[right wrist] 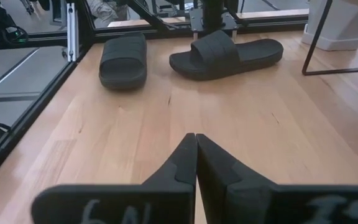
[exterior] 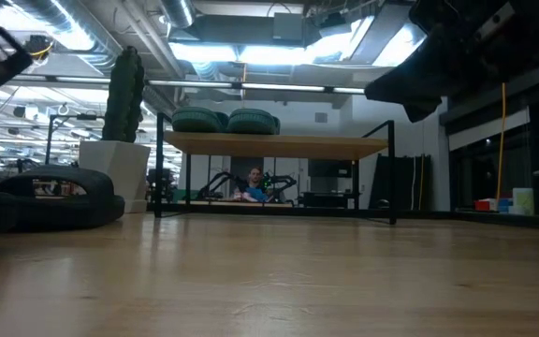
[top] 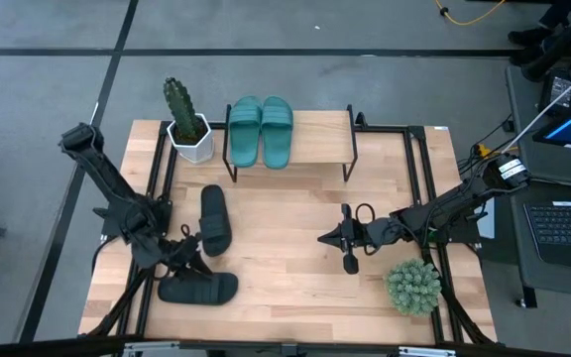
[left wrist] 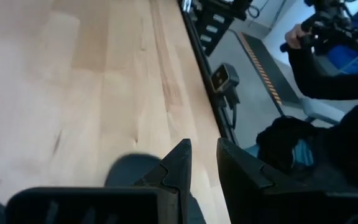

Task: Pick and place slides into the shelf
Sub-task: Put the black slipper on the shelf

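Two teal slides [top: 261, 131] side by side on shelf [top: 315, 139] plank, at its left end, toes toward table's far edge; right half of plank bare. Shelf standing at far side of table [top: 295, 288], thin black legs down to the wood, open space under plank visible in low view. White pot with cactus [top: 186, 124] just beside shelf's left end, at far-left table corner.

Two black slides on table's left part. One [top: 215, 219] lying lengthwise near left-centre, the other [top: 198, 289] lying crosswise near the near-left edge. Apart from each other, not touching.

Left gripper [top: 188, 248] raised above the two black slides, touching neither. In left wrist view fingers [left wrist: 179, 168] parted by a narrow gap, nothing seen between tips, dark slide blurred under them.

Right gripper [top: 325, 238] over centre-right of table, pointing left, fingers [right wrist: 185, 158] pressed together, holding nothing. Both black slides ahead of it in right wrist view.

Wide bare wood between grippers and in front of shelf. Round green plant [top: 412, 286] at near-right corner, close to right arm. Black frame rails along left and right table edges.

Person's hand and dark sleeve [left wrist: 319, 59] beyond table edge in left wrist view.
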Tool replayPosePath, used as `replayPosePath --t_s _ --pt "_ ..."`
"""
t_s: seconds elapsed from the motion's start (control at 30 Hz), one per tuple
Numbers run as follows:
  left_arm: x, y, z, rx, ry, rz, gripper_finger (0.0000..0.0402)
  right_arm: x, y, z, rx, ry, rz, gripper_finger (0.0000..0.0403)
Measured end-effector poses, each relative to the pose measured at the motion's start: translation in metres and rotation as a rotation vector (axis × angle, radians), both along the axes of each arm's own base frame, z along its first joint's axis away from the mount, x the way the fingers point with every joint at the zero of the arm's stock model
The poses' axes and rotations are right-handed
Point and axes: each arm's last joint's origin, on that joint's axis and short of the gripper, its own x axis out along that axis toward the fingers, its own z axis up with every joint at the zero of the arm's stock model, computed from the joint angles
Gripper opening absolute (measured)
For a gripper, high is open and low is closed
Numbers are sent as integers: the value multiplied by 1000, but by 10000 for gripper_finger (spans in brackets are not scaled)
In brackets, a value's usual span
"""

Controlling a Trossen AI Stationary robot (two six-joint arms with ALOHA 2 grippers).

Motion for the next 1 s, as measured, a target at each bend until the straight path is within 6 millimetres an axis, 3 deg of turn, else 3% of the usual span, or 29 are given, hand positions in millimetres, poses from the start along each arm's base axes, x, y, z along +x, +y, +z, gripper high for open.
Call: replayPosePath --t_s 0.5,1.0 --pt "-15 -30 -32 -310 360 101 69 0 0 -1 -12 11 -1 10" --pt "-17 -33 -35 -362 431 108 69 0 0 -1 -10 11 -3 10"
